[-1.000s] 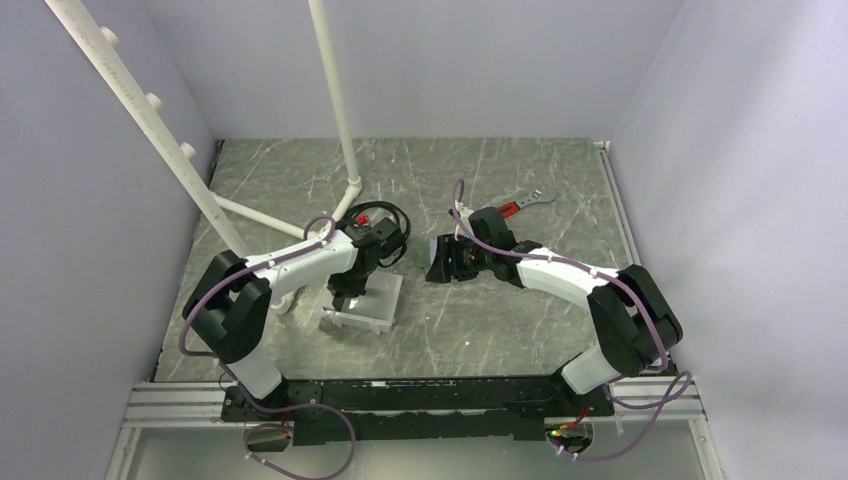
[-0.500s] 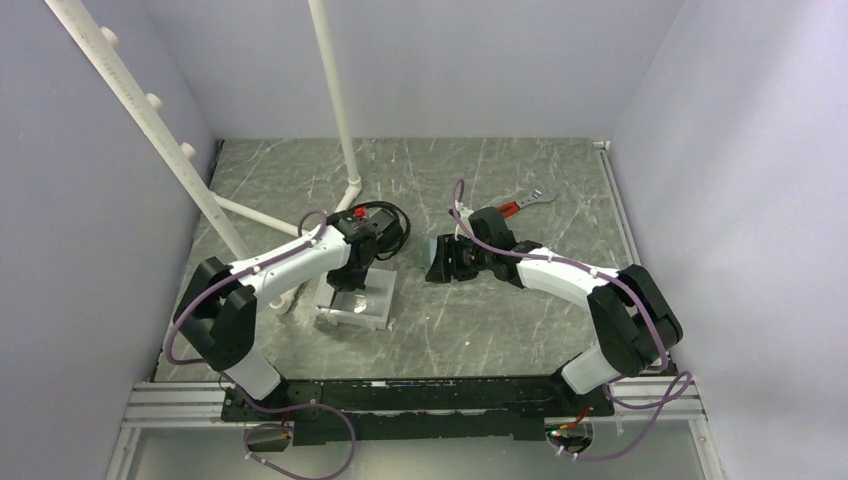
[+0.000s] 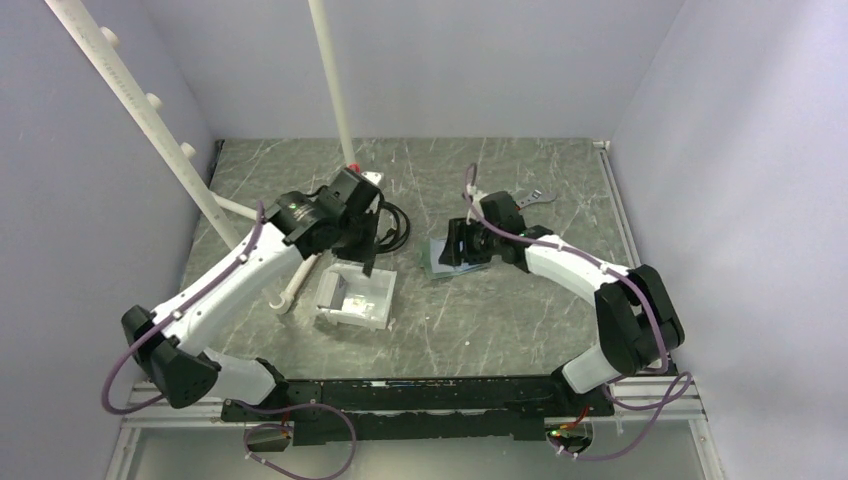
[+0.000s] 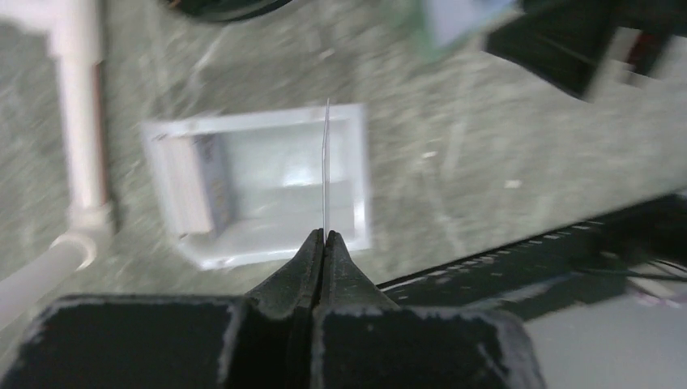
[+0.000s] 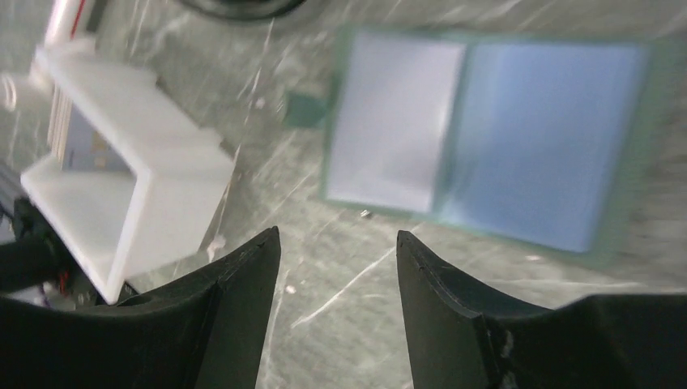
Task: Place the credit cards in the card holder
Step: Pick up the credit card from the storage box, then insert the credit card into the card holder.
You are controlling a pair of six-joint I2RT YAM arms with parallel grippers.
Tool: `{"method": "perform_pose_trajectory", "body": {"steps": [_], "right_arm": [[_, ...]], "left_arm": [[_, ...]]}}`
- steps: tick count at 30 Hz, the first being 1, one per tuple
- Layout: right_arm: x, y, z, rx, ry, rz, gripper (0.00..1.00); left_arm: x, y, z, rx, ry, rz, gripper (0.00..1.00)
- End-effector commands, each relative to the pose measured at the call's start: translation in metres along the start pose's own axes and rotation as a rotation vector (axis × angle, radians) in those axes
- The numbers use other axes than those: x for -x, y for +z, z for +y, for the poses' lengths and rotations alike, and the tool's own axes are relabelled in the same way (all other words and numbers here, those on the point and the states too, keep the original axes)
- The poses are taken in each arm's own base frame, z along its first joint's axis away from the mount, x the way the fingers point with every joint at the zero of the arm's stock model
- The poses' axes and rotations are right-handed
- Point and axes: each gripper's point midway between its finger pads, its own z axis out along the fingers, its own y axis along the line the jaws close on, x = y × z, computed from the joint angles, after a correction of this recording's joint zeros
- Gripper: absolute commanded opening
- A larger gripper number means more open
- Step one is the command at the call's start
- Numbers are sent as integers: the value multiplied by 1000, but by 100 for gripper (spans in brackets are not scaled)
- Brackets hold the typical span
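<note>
In the left wrist view my left gripper (image 4: 325,235) is shut on one credit card (image 4: 326,162), seen edge-on as a thin line above the white tray (image 4: 356,174). From the top, that gripper (image 3: 368,258) hangs raised over the tray's (image 3: 375,310) far end. More credit cards (image 4: 202,182) stand stacked at the tray's left side. The card holder (image 5: 486,138) lies open on the table, its light-blue pockets facing up. My right gripper (image 5: 338,235) is open just short of it, with nothing between its fingers; from above it (image 3: 455,243) hovers at the holder (image 3: 445,265).
A red-handled wrench (image 3: 528,200) lies at the back right. White pipes (image 3: 333,90) rise at the back left, and one pipe piece (image 3: 290,290) lies beside the tray. A black cable loop (image 3: 395,225) rests behind the tray.
My left gripper closed on a card in the tray and lifted it up as the arm rose. The right gripper drew back slightly and the card holder now lies spread open.
</note>
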Motion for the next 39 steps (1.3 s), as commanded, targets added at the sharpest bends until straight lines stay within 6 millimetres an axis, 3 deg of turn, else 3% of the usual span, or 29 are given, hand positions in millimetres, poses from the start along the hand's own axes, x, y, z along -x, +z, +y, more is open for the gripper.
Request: {"method": "perform_pose_trajectory", "body": {"steps": [1, 5, 10, 14, 21, 28, 33, 39], "right_arm": [[58, -27, -25, -39, 19, -140, 58], [80, -24, -45, 1, 97, -152, 52], [87, -5, -58, 58, 154, -139, 35], [80, 4, -65, 84, 197, -128, 25], [67, 12, -77, 101, 317, -169, 18], [57, 20, -88, 101, 352, -172, 16], [49, 27, -93, 97, 376, -158, 16], [46, 30, -97, 91, 380, -148, 15]], "left_arm": [[46, -36, -67, -369, -14, -145, 0], [82, -19, -108, -543, -103, -181, 0], [112, 41, -118, -658, -342, -149, 0], [119, 86, -125, -767, -414, -95, 0], [101, 149, -134, -774, -457, 4, 0], [78, 188, -131, -711, -489, 81, 0], [60, 204, -127, -641, -521, 154, 0], [48, 209, -129, -647, -522, 204, 0]]}}
